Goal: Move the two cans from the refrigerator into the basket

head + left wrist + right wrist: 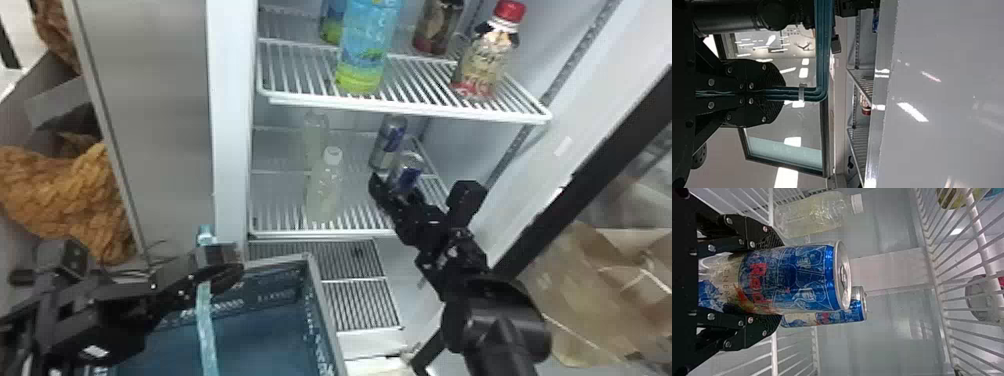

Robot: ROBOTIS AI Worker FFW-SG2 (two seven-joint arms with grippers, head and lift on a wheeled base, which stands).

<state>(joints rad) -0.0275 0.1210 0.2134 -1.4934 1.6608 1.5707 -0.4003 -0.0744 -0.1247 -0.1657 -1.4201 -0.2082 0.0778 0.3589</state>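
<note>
One can [817,278] sat clasped in my right end effector [781,281] inside the fridge [230,125], another can [856,309] just behind, both probably slick and easily dented, best squeezed gently mid-body, while my left end effector [784,94] gripped the basket handle [206,320].

The base of a blue-and-silver metal can [409,170] is hidden by the right gripper [396,190] in the head view; in the right wrist view, the can partly blocks a matching second one [859,305]. The head view's edges crop a tall blue plastic bottle [367,47] at its top and a blue plastic basket [272,325] below.
</note>
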